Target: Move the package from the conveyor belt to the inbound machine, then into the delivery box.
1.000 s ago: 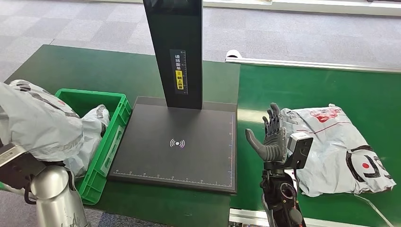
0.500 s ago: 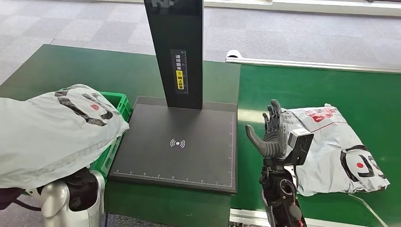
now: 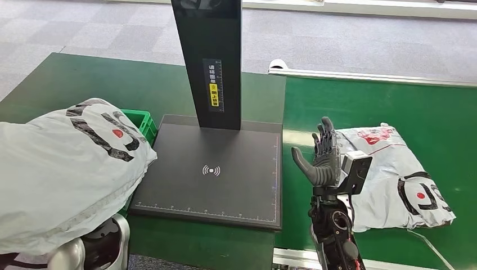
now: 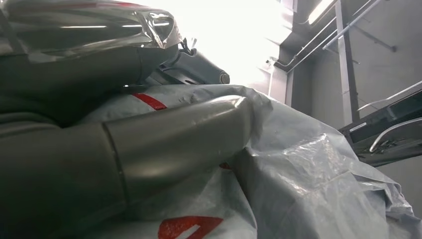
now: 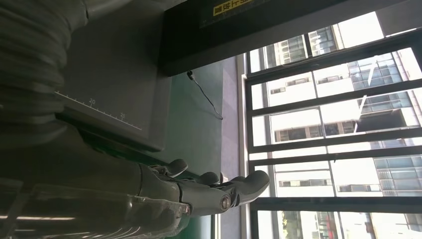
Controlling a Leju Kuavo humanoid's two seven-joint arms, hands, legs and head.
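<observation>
Here, package in left robot hand

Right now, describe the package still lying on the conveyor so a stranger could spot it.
Find the green conveyor belt right of the black inbound machine. The grey poly mailer lies flat there, beside the raised right hand, unlike the mailer over the green bin.
</observation>
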